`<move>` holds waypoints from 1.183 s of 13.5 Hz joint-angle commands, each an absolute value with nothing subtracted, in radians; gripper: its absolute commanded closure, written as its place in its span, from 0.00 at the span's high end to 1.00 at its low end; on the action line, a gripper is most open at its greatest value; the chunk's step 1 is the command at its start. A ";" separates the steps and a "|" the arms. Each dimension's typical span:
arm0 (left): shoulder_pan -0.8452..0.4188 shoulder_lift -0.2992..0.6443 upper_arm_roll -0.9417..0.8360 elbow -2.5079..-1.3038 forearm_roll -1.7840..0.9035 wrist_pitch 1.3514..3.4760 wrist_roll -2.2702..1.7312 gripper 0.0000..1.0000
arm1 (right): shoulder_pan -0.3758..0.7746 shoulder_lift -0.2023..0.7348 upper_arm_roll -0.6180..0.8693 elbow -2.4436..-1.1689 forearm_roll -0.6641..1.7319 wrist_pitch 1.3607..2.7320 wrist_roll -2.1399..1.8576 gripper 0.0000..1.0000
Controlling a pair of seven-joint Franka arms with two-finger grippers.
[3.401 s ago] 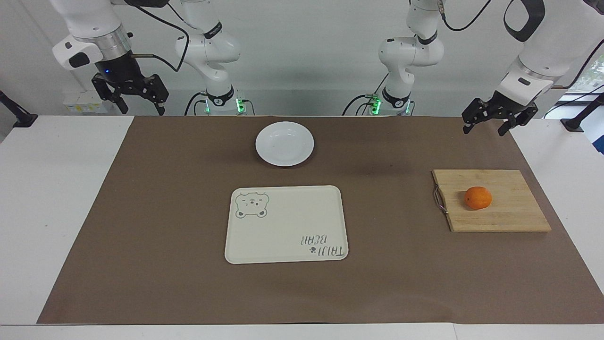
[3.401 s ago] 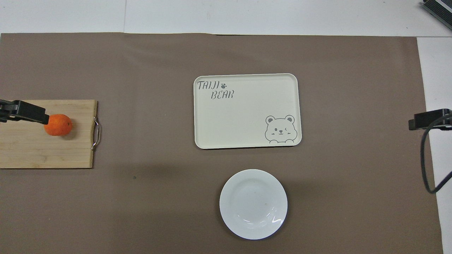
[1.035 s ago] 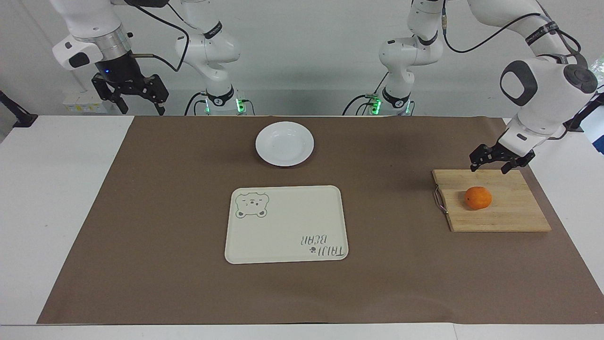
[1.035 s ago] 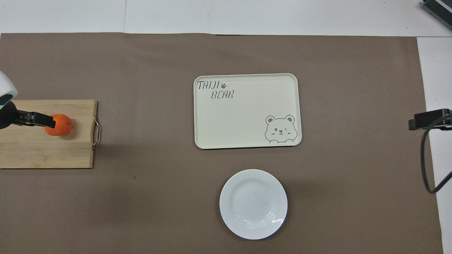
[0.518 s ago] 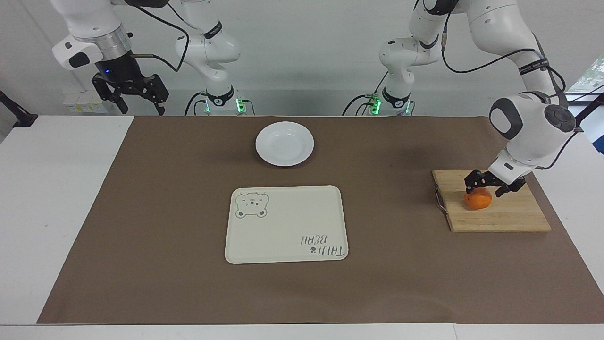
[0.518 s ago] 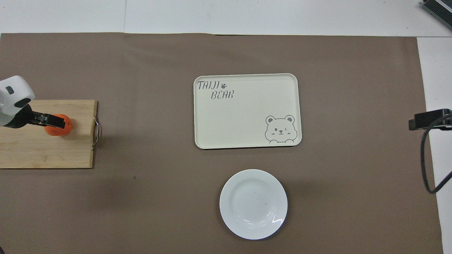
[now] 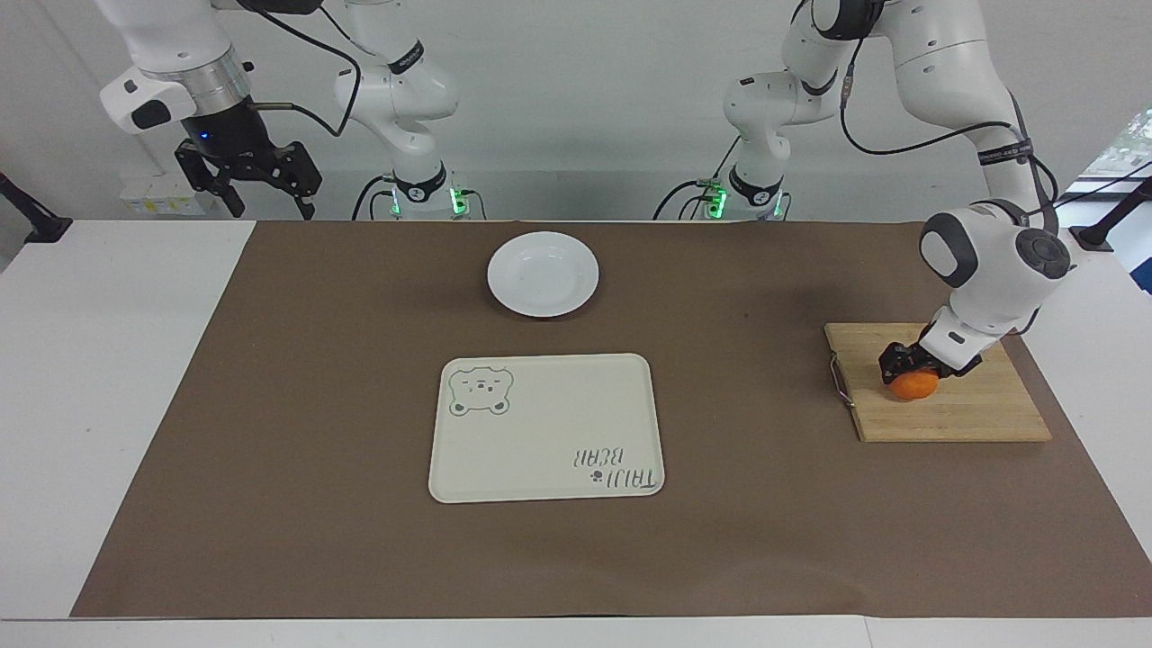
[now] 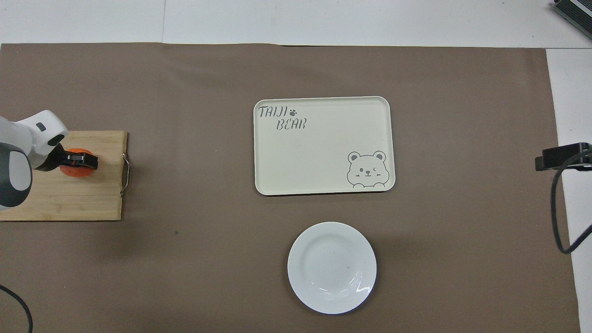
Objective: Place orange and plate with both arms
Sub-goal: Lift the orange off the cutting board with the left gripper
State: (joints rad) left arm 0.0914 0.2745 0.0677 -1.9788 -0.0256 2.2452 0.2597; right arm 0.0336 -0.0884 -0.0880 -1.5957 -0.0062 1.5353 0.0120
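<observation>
Down onto the small round bright-orange orange (image 7: 913,387) has come the left gripper (image 7: 916,362); a moment ago it hung above the fruit, and now its black fingers straddle it on the pale wooden cutting board (image 7: 981,409), by the table edge at the left arm's end. Whether the fingers have actually closed on the fruit I cannot tell. The step in hand looks like the pick-up of the orange; next the fingers need a firm squeeze, then a straight lift off the board, since a round fruit could roll if nudged.

The right gripper (image 7: 249,183) waits in the air over the table's side at the right arm's end, its fingers spread wide and empty. The round glossy white plate (image 7: 543,274) lies untouched near the robots' edge, about midway along. Farther out, mid-table, sits the cream rectangular tray with the bear drawing (image 7: 546,427), empty. Nothing stands between board, plate and tray on the brown mat (image 7: 315,378).
</observation>
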 commanded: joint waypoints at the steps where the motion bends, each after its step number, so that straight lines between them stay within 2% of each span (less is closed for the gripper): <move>1: 0.080 0.262 0.071 -1.954 -0.032 2.244 0.216 0.00 | 0.034 -0.081 -0.087 -1.577 -0.011 1.516 0.003 1.00; 9: -0.017 0.226 0.066 -1.751 -0.032 1.948 0.000 0.00 | 0.034 -0.081 -0.087 -1.577 -0.011 1.516 0.003 1.00; 16: -0.173 0.157 0.066 -1.733 -0.032 1.841 -0.265 0.00 | 0.034 -0.081 -0.087 -1.577 -0.011 1.516 0.003 1.00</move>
